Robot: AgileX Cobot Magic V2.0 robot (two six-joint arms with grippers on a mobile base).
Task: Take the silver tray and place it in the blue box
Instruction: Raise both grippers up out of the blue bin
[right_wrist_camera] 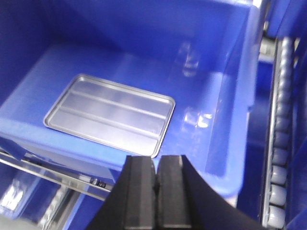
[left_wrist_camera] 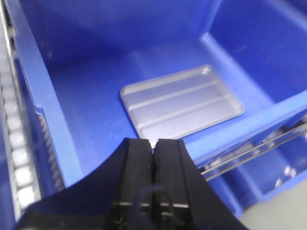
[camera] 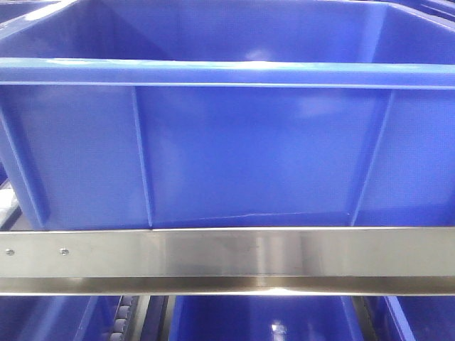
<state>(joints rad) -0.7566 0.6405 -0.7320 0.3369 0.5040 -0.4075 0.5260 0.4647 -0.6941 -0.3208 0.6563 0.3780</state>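
The silver tray (left_wrist_camera: pixel 181 103) lies flat on the floor of the blue box (left_wrist_camera: pixel 67 91), with two long ridges in its bed. It also shows in the right wrist view (right_wrist_camera: pixel 110 114), inside the same box (right_wrist_camera: pixel 230 96). My left gripper (left_wrist_camera: pixel 154 143) is shut and empty, above the box's near wall, apart from the tray. My right gripper (right_wrist_camera: pixel 156 163) is shut and empty, at the box's near wall, not touching the tray. The front view shows only the box's ribbed side wall (camera: pixel 227 149); the tray and both grippers are hidden there.
A steel rail (camera: pixel 227 259) runs across below the box. More blue crates (camera: pixel 256 320) sit on the level beneath. Roller tracks run along the left (left_wrist_camera: pixel 14 158) and the right (right_wrist_camera: pixel 280 143) of the box.
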